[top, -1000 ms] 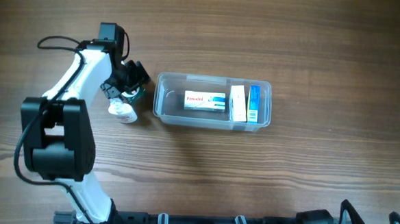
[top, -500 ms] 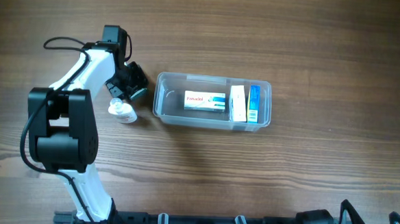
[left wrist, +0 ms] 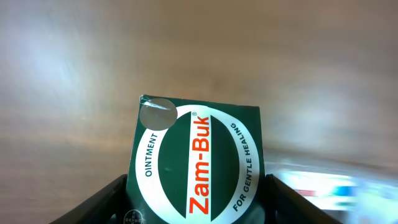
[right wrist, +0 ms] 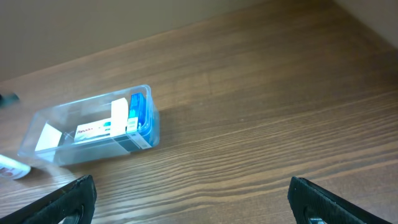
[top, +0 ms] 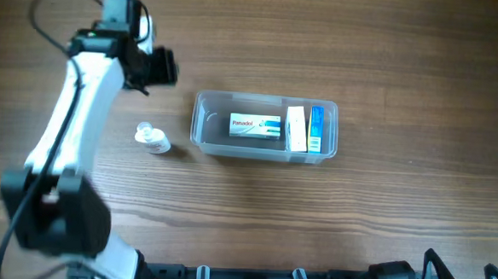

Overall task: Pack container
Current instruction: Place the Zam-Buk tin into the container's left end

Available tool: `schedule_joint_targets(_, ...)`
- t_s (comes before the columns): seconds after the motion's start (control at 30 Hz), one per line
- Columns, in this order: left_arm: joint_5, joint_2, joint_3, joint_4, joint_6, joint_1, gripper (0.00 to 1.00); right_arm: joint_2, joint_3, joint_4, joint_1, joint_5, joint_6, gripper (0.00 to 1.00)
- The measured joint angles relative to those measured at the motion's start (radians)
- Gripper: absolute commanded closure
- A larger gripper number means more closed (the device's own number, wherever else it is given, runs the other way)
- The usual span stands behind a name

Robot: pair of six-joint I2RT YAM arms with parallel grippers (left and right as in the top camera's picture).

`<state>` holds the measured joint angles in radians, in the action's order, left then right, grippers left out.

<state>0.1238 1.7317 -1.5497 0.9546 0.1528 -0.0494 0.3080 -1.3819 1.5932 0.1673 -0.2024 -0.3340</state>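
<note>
Green Zam-Buk box (left wrist: pixel 194 163), clamped in my left gripper (left wrist: pixel 196 208), may snag the nearby container (top: pixel 207 120) if lowered off-centre.

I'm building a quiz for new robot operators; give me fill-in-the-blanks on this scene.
The left gripper holds a ___ box labelled Zam-Buk.
The container holds ___ boxes.
The bottle beside the container is ___.
Missing: green, three, white.
</note>
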Motion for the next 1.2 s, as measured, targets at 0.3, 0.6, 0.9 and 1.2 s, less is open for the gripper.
schedule_joint_targets(0.3,-0.006,-0.281,-0.026,0.071,-0.029,-0.306,0.39,0.0,0.0,0.0,0.0,0.0,0.0,0.0)
schedule_joint_targets(0.6,-0.023,-0.159,-0.017,0.108,-0.129,-0.596,0.37,0.0,0.0,0.0,0.0,0.0,0.0,0.0)
schedule_joint_targets(0.9,-0.048,0.059,-0.004,0.12,-0.179,-0.627,0.39,0.0,0.0,0.0,0.0,0.0,0.0,0.0)
schedule_joint_targets(1.2,-0.2,0.085,-0.003,0.213,-0.19,-0.609,0.38,0.0,0.0,0.0,0.0,0.0,0.0,0.0)
